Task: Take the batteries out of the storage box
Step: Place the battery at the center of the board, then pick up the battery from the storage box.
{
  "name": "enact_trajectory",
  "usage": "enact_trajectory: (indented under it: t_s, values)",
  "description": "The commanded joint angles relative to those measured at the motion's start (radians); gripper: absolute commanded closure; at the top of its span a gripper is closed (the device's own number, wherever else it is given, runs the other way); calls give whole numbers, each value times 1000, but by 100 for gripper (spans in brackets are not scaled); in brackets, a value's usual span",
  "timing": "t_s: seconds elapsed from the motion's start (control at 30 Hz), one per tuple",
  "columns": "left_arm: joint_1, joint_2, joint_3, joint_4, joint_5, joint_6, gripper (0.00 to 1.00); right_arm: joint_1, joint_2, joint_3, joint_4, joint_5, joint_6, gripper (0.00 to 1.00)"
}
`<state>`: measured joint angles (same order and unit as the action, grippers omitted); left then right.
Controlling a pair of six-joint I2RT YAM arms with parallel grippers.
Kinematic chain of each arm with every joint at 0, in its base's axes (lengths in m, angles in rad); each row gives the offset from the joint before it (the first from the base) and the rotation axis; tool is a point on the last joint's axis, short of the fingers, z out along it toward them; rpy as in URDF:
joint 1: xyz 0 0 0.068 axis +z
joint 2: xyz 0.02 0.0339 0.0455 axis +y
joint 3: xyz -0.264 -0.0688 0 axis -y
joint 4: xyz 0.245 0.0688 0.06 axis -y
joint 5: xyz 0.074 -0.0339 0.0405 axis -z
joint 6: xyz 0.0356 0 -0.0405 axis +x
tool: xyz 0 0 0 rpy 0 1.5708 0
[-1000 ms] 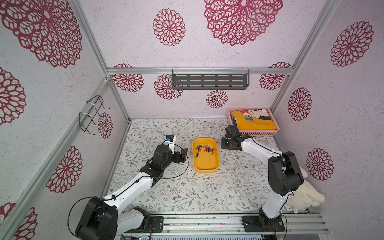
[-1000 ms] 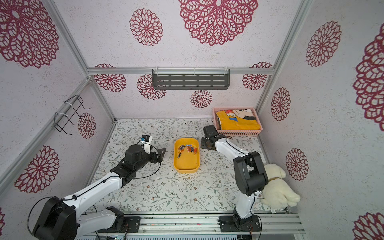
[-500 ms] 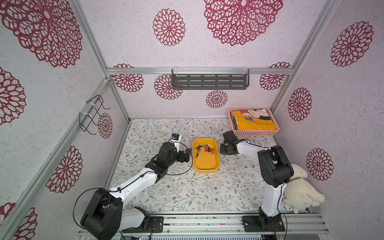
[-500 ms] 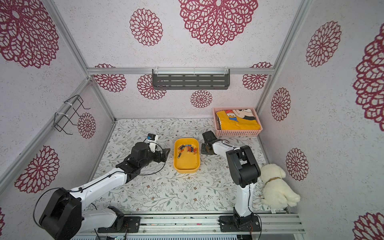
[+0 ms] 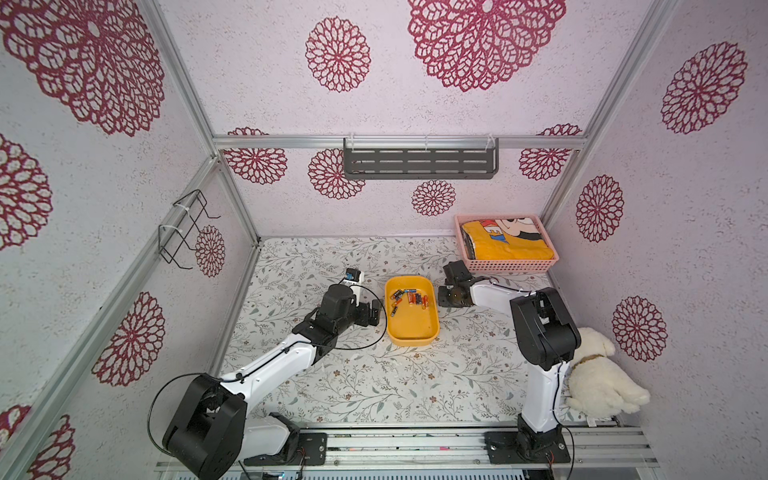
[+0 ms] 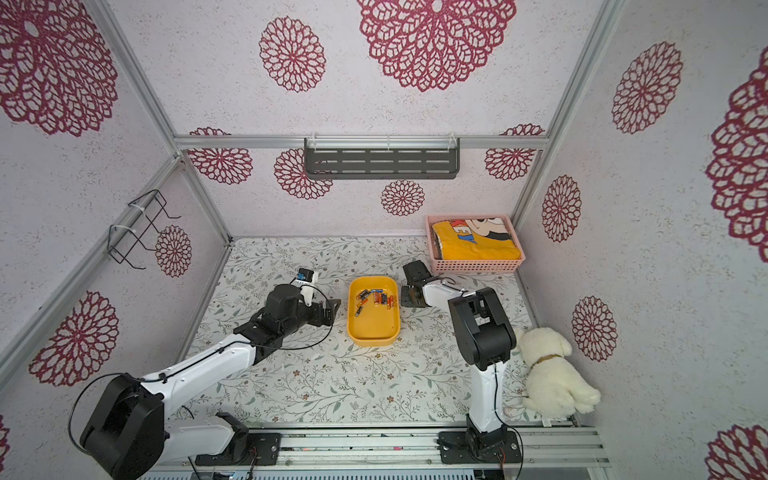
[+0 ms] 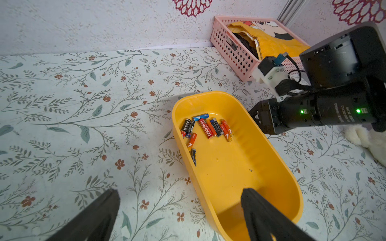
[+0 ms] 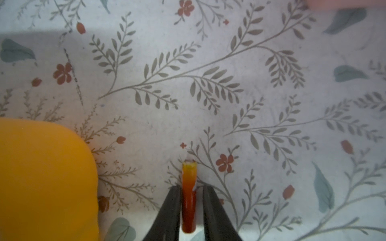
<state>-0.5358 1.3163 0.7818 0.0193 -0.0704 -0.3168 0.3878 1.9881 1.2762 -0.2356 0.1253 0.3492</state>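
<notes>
- The right gripper [image 8: 191, 186] points down at the mat [image 8: 229, 83], jaws parted only a little.
- Its 2 fingers [image 8: 172, 210] flank 1 orange battery [image 8: 189, 196] that lies flat on the mat. One finger looks to be against it, and a thin strip of mat shows between it and the other finger, so it is not pinched.
- In both top views this gripper sits just right of the far half of the storage box [image 5: 413, 328], and the battery beneath it is hidden there.
- The left gripper [image 7: 180, 190] is spread wide and carries nothing.
- In the left wrist view, 1 of its fingers [image 7: 261, 215] shows in front of the near end of the box and the other in front of the mat. Neither touches anything.
- In both top views the left gripper is held high, just left of the box's left wall.
- The box stands mid-table between the 2 grippers. The rest of the batteries [image 7: 206, 129], about 10, are orange, black and 1 blue. They lie loose in its far half, and the near half is bare.
- A pink basket [image 5: 507, 266] with yellow cloth stands at the far right corner, and a white plush dog [image 5: 598, 382] lies at the near right edge.
</notes>
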Motion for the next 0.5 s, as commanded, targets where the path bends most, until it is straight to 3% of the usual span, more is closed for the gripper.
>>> enact_trajectory:
  t_s: [0.0,0.13,0.27,0.37,0.47]
  values:
    - [-13,12,90,-101,-90,-30,2,0,-29,41,-27,-10,-7,63]
    - [-58,62,260,-271,-208,-62,16,-3,-98,60,-60,-12,-20,58]
    - [-107,210,481,-485,-258,-111,26,-4,-225,25,-22,3,-46,56]
    - [-147,362,636,-617,-263,-138,38,-11,-360,-132,156,9,-38,54]
    - [-169,498,758,-685,-224,-176,40,-17,-488,-319,352,15,-3,54]
